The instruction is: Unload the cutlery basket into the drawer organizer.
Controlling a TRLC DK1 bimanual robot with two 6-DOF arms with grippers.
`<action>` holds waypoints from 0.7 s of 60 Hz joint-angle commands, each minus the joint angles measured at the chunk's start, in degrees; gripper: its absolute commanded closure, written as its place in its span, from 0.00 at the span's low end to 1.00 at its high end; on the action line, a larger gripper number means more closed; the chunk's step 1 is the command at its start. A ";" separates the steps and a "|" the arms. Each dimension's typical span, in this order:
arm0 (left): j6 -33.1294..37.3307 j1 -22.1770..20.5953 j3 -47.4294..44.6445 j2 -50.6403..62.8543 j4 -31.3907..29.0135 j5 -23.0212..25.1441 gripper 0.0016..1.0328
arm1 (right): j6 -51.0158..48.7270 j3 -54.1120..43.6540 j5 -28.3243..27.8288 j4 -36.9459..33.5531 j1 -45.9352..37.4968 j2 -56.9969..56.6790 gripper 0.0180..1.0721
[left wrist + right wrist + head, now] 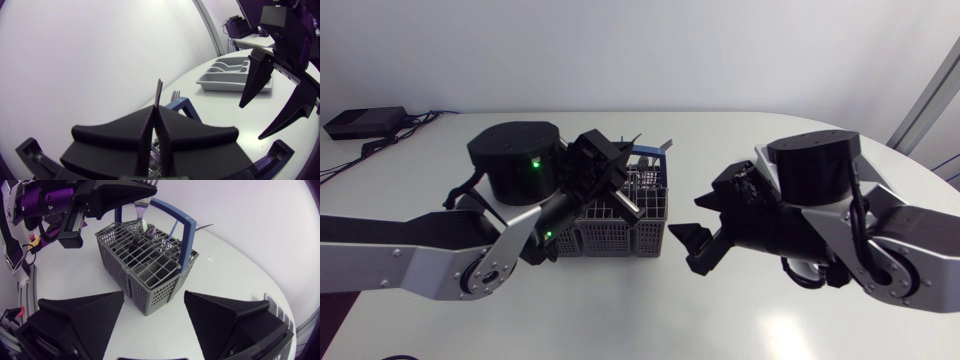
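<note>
The grey cutlery basket (625, 222) with a blue handle (186, 229) stands mid-table. My left gripper (615, 185) hangs over it, shut on a thin metal piece of cutlery (141, 212) whose lower end reaches down into the basket. In the left wrist view that piece (159, 95) sticks up edge-on from between the pressed fingers (157, 114). A fork (175, 94) and other utensils (150, 230) stand in the basket. My right gripper (695, 240) is beside the basket, open and empty (155, 325). The grey drawer organizer (235, 75) lies beyond the right gripper.
A black box (360, 122) with cables (395, 140) sits at the table's back left. Bare white tabletop (650, 310) lies in front of the basket and between the arms.
</note>
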 commanded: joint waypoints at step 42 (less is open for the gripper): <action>0.22 -0.96 -5.13 -6.13 11.46 0.54 0.92 | 0.39 4.72 -3.94 1.56 3.04 7.34 0.17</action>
